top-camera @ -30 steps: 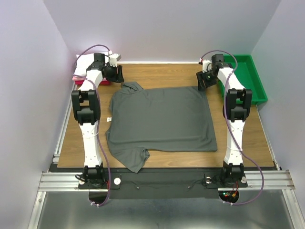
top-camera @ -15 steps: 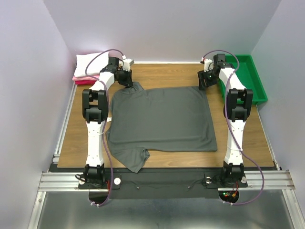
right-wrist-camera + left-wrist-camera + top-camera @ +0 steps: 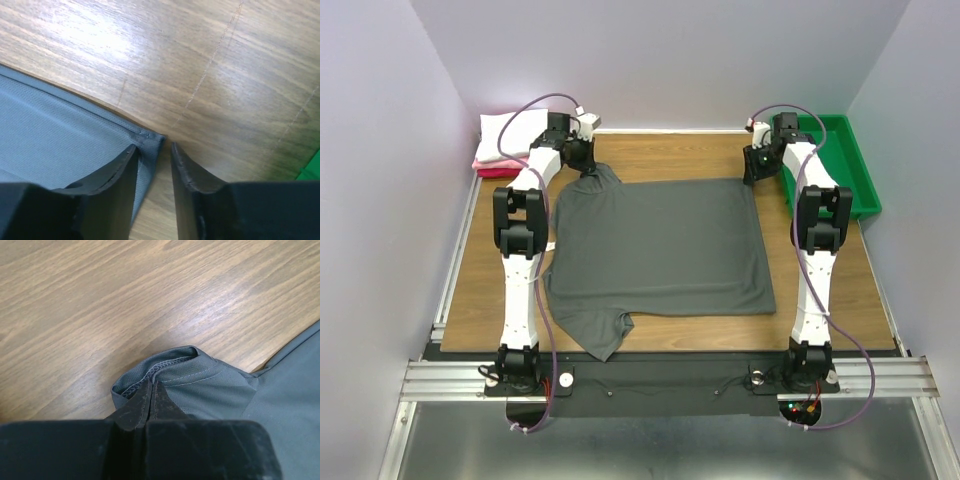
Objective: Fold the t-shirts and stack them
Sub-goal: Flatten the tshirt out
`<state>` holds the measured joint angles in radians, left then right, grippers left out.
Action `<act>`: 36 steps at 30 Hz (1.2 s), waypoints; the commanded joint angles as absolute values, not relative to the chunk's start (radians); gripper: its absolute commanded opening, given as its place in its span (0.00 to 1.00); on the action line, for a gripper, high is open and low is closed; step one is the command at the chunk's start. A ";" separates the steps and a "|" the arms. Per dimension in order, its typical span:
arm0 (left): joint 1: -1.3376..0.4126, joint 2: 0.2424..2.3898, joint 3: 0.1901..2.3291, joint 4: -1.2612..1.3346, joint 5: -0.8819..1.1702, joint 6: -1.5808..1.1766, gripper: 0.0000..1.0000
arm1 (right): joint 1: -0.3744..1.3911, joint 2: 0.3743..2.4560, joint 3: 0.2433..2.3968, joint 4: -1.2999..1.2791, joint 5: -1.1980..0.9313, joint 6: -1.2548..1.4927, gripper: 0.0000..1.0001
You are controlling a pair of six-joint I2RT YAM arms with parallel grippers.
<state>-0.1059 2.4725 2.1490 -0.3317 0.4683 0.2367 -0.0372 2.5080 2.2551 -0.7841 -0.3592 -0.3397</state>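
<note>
Far corners of the charcoal t-shirt [image 3: 660,245] at our jaws — one gripped, one not yet.
The shirt lies spread flat on the wooden surface [image 3: 670,155] between our arms, its far edge running left to right from wrist to wrist. Our left jaws are pressed together on a bunched fold of the far-left sleeve hem [image 3: 160,366]; our right jaws stand slightly apart, straddling the far-right corner [image 3: 151,149] without pinching it.

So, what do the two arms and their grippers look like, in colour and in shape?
Both the left arm and the right arm have white tubular links with black joints. A thin purple cable loops from each wrist down to the base. The left gripper and right gripper have black fingers, tapering toward the tips.
</note>
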 commanded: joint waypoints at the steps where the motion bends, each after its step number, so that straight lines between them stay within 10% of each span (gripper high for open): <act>1: -0.112 2.398 2.210 -0.320 0.434 0.279 0.13 | -0.029 2.536 2.287 -0.726 -0.428 -0.325 0.36; 10: -0.112 2.410 2.214 -0.334 0.437 0.282 0.48 | -0.029 2.536 2.292 -0.709 -0.414 -0.314 0.57; 36: -0.106 2.465 2.266 -0.368 0.397 0.219 0.51 | -0.029 2.537 2.290 -0.666 -0.451 -0.299 0.42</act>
<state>-0.1101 2.4741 2.2105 -0.3641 0.3912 0.2329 -0.0380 2.5332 2.2696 -0.7029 -0.4309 -0.2924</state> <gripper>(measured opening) 0.508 0.417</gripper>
